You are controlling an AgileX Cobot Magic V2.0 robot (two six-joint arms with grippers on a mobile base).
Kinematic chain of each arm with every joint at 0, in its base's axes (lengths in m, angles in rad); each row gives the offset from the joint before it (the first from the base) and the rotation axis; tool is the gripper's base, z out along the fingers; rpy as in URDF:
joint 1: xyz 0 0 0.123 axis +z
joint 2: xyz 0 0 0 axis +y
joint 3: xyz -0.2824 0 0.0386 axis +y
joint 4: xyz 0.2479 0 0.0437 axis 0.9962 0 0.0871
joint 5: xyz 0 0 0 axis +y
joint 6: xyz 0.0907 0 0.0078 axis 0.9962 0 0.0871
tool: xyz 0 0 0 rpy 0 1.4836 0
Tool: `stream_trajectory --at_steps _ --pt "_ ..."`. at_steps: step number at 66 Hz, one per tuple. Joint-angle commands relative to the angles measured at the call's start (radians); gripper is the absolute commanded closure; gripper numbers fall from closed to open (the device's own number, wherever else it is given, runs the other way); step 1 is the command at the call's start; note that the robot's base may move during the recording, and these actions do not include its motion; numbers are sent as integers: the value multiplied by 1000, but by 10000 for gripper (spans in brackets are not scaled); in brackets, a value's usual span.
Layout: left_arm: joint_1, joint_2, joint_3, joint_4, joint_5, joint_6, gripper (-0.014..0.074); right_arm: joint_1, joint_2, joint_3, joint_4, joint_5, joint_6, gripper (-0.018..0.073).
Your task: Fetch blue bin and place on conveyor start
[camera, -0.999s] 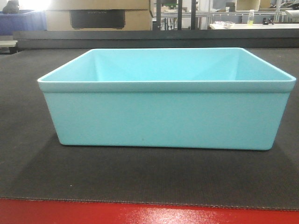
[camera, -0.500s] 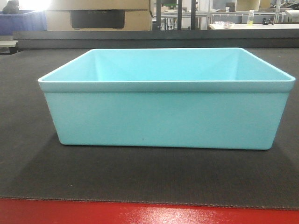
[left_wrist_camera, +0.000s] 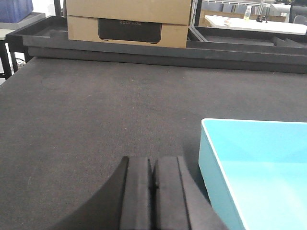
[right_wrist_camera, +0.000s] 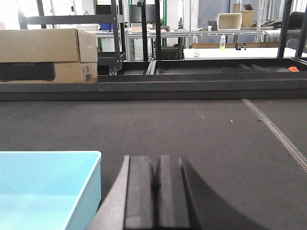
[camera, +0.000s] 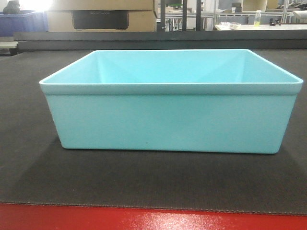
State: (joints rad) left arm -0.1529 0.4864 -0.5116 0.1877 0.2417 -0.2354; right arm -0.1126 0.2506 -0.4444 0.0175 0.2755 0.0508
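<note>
The pale turquoise blue bin (camera: pixel 168 115) rests upright and empty on the dark textured belt of the conveyor start (camera: pixel 144 179), with the red strip (camera: pixel 144 219) along the near edge. In the left wrist view the bin (left_wrist_camera: pixel 259 167) lies to the right of my left gripper (left_wrist_camera: pixel 153 165), which is shut with nothing between its pads. In the right wrist view the bin (right_wrist_camera: pixel 43 191) lies to the left of my right gripper (right_wrist_camera: pixel 155 165), also shut and empty. Neither gripper touches the bin.
A cardboard box (left_wrist_camera: pixel 127 21) stands behind the belt's raised black far rail (right_wrist_camera: pixel 153 88). A dark blue crate (camera: pixel 21 21) sits far left. Racks and a table with a bottle (right_wrist_camera: pixel 223 43) stand beyond. A seam line (right_wrist_camera: pixel 278 134) runs along the belt at right.
</note>
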Motion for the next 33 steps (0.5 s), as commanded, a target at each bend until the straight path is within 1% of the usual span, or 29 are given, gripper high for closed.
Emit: stream_trajectory --at_steps 1,26,29,33 --pt "1 -6 3 2 -24 0 707 -3 -6 1 -8 -23 -7 721" --pt "1 -6 3 2 -24 0 707 -3 -6 1 -8 -23 -7 721" --pt "1 -6 3 -10 -24 0 707 -3 -6 1 -8 -23 -7 721" --pt "12 -20 5 -55 -27 3 707 -3 -6 1 -8 -23 -7 721"
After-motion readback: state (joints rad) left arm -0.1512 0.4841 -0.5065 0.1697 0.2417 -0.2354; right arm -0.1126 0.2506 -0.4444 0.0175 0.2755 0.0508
